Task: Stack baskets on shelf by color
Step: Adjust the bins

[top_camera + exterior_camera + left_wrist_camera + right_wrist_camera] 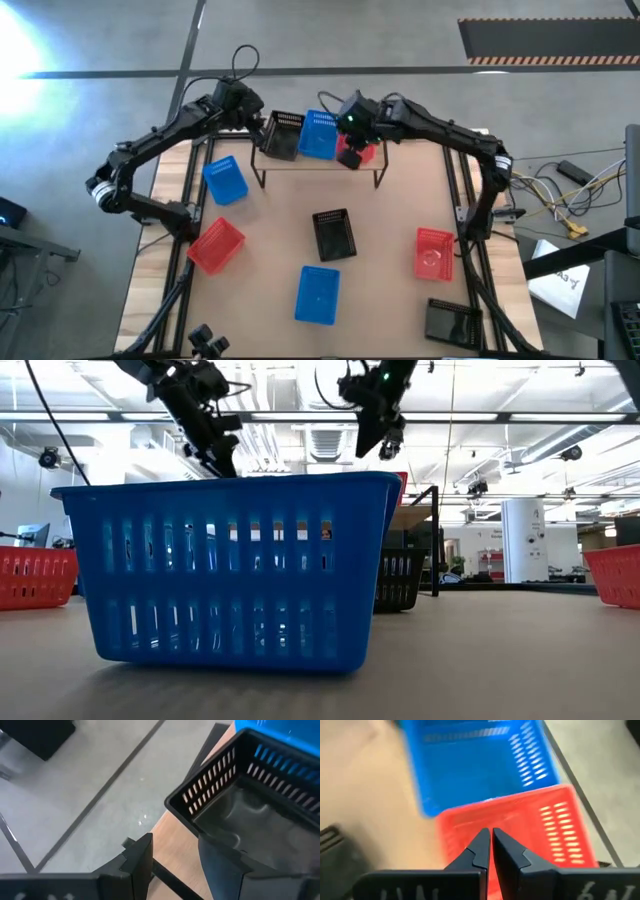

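The shelf (pixel 318 166) stands at the table's far side and carries a black basket (pixel 283 135), a blue basket (pixel 318 134) and a red basket (pixel 358 153) side by side. My left gripper (pixel 175 865) is open at the black basket's (pixel 250 815) left end. One finger is over the shelf's plank and the other is in front of the basket's wall. My right gripper (pixel 490 840) is shut and hovers above the red basket (pixel 540 825), beside the blue one (pixel 470 765). In the low view it (pixel 385 445) hangs high above the table. My left gripper has one finger (pixel 225 865) in front of the black basket's end wall (pixel 185 817) and hides the wall there. Whether it touches the basket I cannot tell. Nothing lies in the gap between the fingers.
On the tabletop lie a blue basket (pixel 225 181), a red one (pixel 215 245), a black one (pixel 333 235), a blue one (pixel 318 295), a red one (pixel 433 252) and a black one (pixel 450 322) at the near right corner. The near blue basket (pixel 235 565) fills the low view.
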